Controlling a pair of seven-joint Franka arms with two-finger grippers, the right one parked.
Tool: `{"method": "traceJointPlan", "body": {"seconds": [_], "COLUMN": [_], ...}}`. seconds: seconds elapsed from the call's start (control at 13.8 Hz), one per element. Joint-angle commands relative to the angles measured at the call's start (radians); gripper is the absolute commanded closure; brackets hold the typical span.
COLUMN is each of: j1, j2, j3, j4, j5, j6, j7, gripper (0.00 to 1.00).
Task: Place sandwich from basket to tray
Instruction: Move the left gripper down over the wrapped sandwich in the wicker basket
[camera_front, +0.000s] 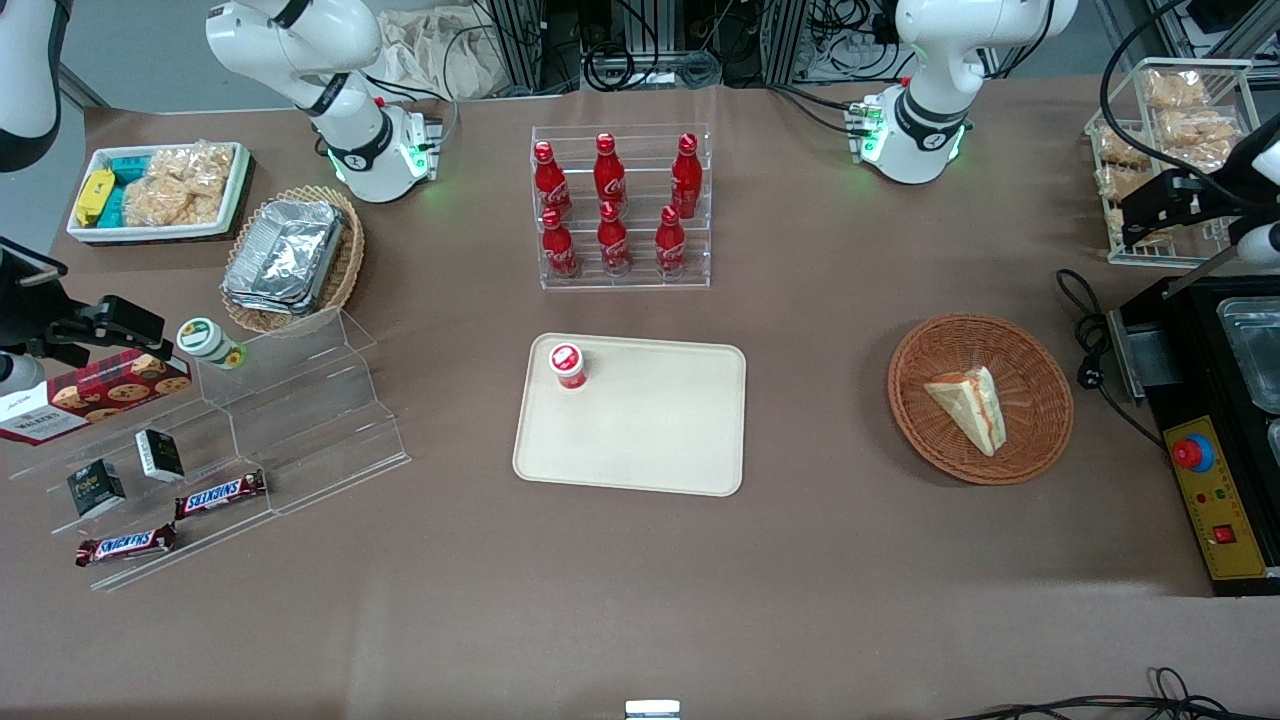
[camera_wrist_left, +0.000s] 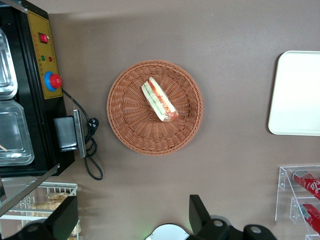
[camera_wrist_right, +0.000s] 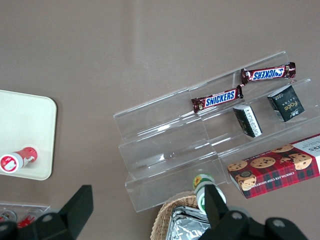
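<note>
The sandwich (camera_front: 968, 405) is sitting in the basket (camera_front: 1040, 440), lying on its side with the red and green filling edge showing, nothing touching it. The basket is on the brown surface (camera_front: 820, 560), toward the working arm's end from the tray (camera_front: 660, 440) and well apart from it. The tray has a small red-capped bottle (camera_front: 568, 364) in one corner, otherwise it's bare cream plastic. The pincer (camera_wrist_left: 132, 220) hangs up high above the surface near the basket, farther from the front camera than it, fingers (camera_wrist_left: 199, 215) spread wide, gripping nothing. A black machine (camera_front: 1215, 500) sits just beside the basket.
</note>
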Motion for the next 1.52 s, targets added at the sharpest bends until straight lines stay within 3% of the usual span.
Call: {"method": "traceJointPlan", "body": {"seconds": [0.0, 0.22, 0.65, 0.94, 1.45], "j1": [-0.010, -0.005, -0.001, -0.013, -0.011], "j2": [-0.017, -0.008, 0.114, 0.125, 0.235], "j3": [0.021, 0.029, 0.032, 0.026, 0.027], "j4": [-0.008, -0.015, -0.103, -0.324, -0.557], "j5": [-0.023, -0.035, -0.034, -0.031, -0.029], "j6": [-0.013, -0.003, 0.077, 0.351, 0.702], "j7": [0.007, -0.002, -0.249, -0.462, -0.542], "gripper": [0.00, 0.00, 0.00, 0.00, 0.00]}}
